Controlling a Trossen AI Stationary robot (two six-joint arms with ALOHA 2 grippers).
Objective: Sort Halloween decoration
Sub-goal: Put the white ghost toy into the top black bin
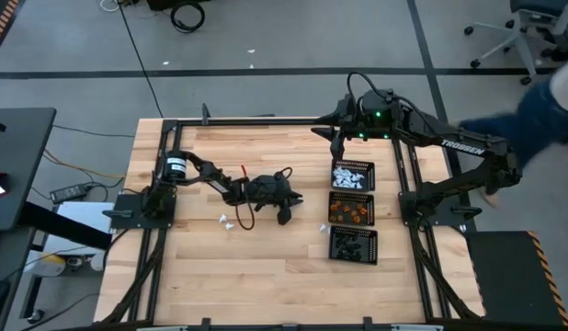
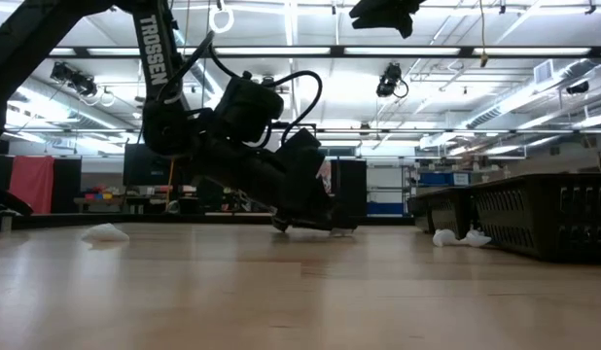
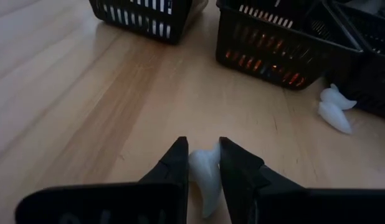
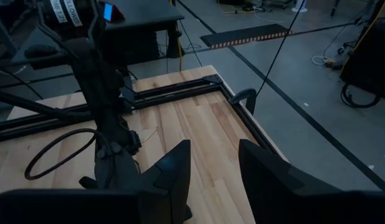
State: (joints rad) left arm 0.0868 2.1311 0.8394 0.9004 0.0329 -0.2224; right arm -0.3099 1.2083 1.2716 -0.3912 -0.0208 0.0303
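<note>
Key relation: the white trinket [image 3: 205,177] lay directly between the fingers of the left gripper [image 3: 202,158], its long axis running along the fingers' own line, narrow end toward the wrist.
Left gripper: clamped on that white trinket, low at the wooden table [image 1: 266,276] near its middle (the low view showed the gripper down at the surface).
Nearer arm: the left one; the right gripper [image 4: 214,158] hung high over the table's far edge behind the trays, jaws parted and nothing between them.
Destination, as a judgement: the tray of white pieces [image 1: 352,176], farthest of the 3 in the row, so the carry would run toward the right arm's side and away from the camera-near edge.
Other trays: the tray of orange pieces [image 1: 351,210] in the middle, the tray of black pieces [image 1: 353,245] nearest.
Loose pieces: 2 white trinkets [image 3: 334,109] lay touching each other just beside a tray wall; 2 more white trinkets [image 1: 224,220] lay apart on the left arm's side.
Materials: the trinkets looked like smooth, glossy moulded plastic, curved and tapering; the trays were rigid black mesh; the table was pale planked wood with visible grain.
Handling, as a judgement: a slick, tapered piece could slip out of a light pinch.
</note>
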